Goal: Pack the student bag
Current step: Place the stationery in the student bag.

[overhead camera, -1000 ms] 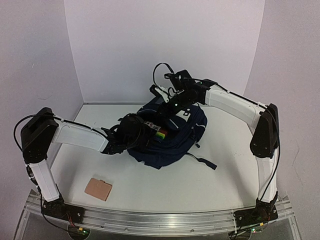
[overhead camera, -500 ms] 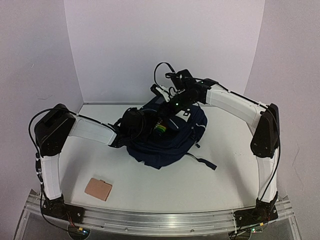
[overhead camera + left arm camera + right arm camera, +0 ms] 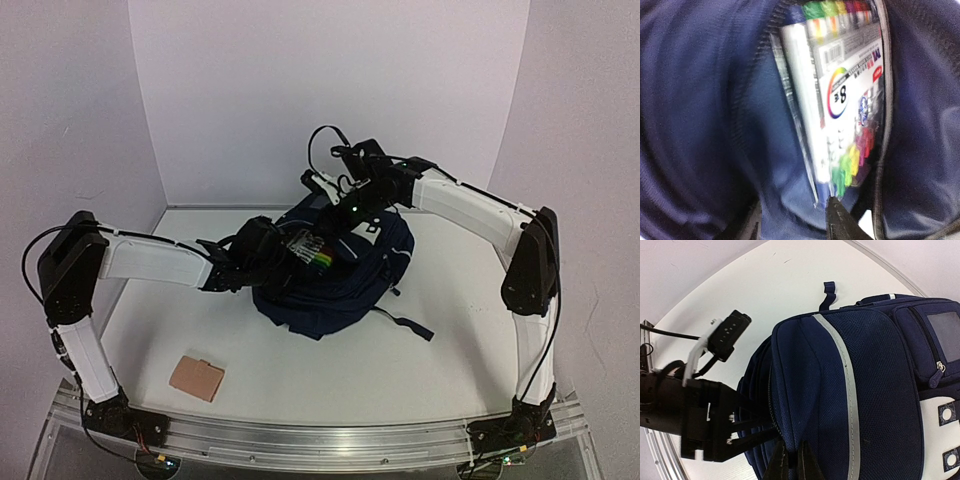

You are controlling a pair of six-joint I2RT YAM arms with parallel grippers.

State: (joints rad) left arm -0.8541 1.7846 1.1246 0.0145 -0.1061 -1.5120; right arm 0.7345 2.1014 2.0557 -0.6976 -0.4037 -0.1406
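Observation:
The student bag point(image 3: 352, 278), dark navy with a pale stripe, lies in the middle of the table with its top opening held apart. A pack of coloured markers point(image 3: 316, 252) sits in that opening. In the left wrist view the marker pack point(image 3: 840, 100) stands inside the bag point(image 3: 700, 125), its lower corner just ahead of my fingers. My left gripper point(image 3: 792, 226) is open at the bag's mouth, with nothing between its jaws but fabric. My right gripper point(image 3: 791, 462) is shut on the bag's fabric edge by the zipper point(image 3: 771, 405) and holds it up. The bag's stripe point(image 3: 845, 370) runs beside it.
A small tan card folder point(image 3: 197, 378) lies on the table at the near left. A black strap point(image 3: 405, 325) trails from the bag toward the right. White walls close in the back and both sides.
The marker pack has gone up and deeper into the bag's opening. My left arm has shifted, its gripper now just left of the pack. The right arm has stayed put.

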